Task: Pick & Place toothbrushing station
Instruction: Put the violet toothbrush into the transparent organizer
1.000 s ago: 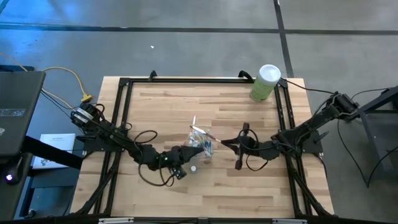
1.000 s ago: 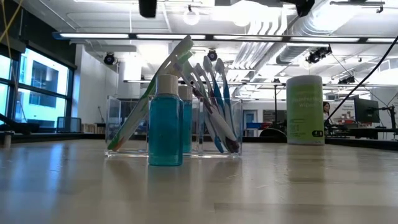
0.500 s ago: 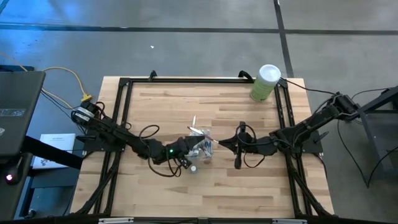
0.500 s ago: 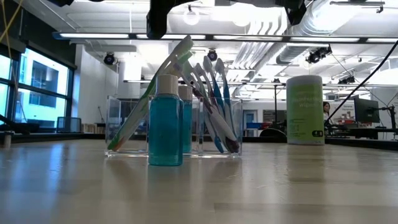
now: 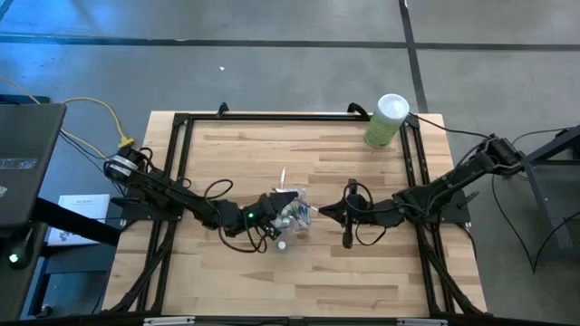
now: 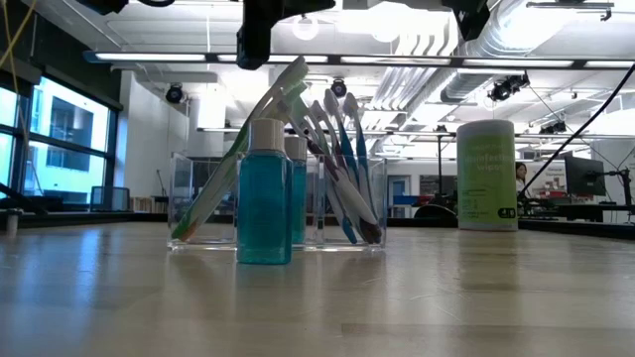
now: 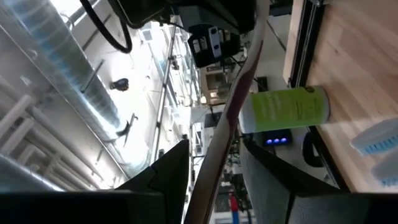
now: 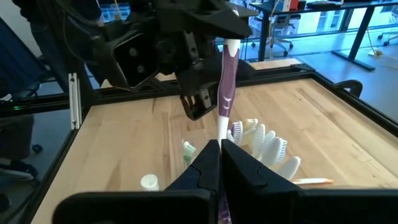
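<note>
The clear holder [image 5: 294,215] stands mid-table with several pastel toothbrushes [image 6: 342,169] leaning in it. A blue white-capped bottle [image 6: 263,193] stands on the table just before it. My right gripper [image 8: 219,144] is beside the holder on its right and is shut on a purple-and-white toothbrush [image 8: 227,74]. My left gripper [image 7: 214,149] hovers at the holder's left, open. Its fingers stand on either side of that brush's far part [image 7: 230,106], with a gap showing on each side. My right gripper pinches the toothbrush's white near end [image 8: 222,127] between its two shut fingers. The fingers come about level from the table's right side. The brush sticks out ahead of them, slanting up toward my left gripper. It is clear of the table and above the holder.
A tall green canister [image 5: 388,120] with a white lid stands at the far right corner, also seen in the low view [image 6: 486,177]. A black frame [image 5: 181,122] borders the wooden table. Cables hang around both arms.
My left gripper has swung toward the table's far edge and a little right. It has come up beside the holder, and its fingers now stand around the brush that my right gripper holds. Its finger gap is unchanged. My right gripper has kept its place.
</note>
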